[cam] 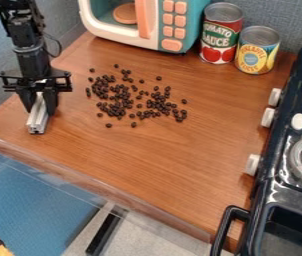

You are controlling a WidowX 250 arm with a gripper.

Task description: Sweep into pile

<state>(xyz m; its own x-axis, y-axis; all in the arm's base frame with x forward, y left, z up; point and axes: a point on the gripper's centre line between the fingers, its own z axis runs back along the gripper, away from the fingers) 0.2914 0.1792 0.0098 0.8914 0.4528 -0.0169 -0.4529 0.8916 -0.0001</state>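
Gripper (40, 109) is located at the left of the frame, directed downward, with its fingers closed to the width of a light-grey metal bar (37, 122). One finger bears on each side of the bar; the bar's near end projects below the fingertips toward the lower edge of the frame. The dark beans (117, 107) lie on the brown wood-grain counter (147, 165), right of the gripper, in the upper-left to centre region. Distribution is irregular: dense clusters at the middle, single beans apart around the perimeter. The bar and the beans are separated.

A toy microwave (152, 30) stands at the top centre. Two cans, one red-and-green (221, 37) and one yellow-and-blue (254, 55), stand upright to its right. A black toy stove (266, 200) with white knobs occupies the right edge.
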